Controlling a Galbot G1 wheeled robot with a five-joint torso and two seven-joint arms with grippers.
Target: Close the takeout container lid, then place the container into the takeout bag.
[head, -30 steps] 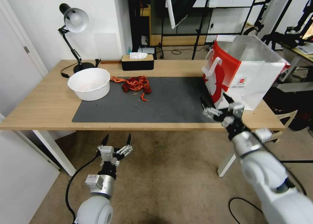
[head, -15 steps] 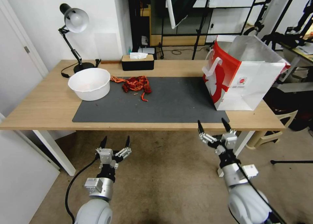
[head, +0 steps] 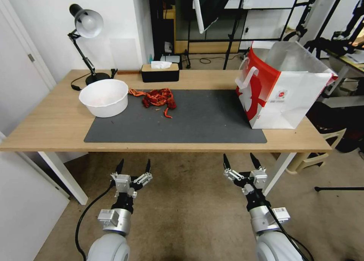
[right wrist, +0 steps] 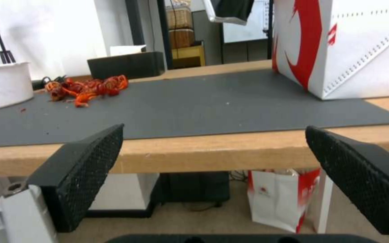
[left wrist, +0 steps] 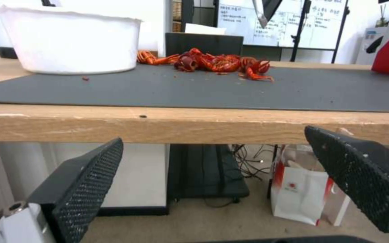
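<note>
From the head view, my right gripper [head: 239,163] has dropped back from beside the takeout bag [head: 282,92] and now hangs below the front edge of the surface [head: 49,128], level with the left gripper [head: 133,169]. Both sets of fingers are spread, holding nothing. I can't spot the takeout container on the grey mat [head: 189,118]; I judge it's inside the bag, so the task looks finished.

Left wrist view: fingers [left wrist: 84,184] apart under the surface edge, white bowl [left wrist: 71,42] and red crayfish [left wrist: 212,62] above.

Right wrist view: fingers [right wrist: 84,168] released, bag standing on the mat's far corner.
</note>
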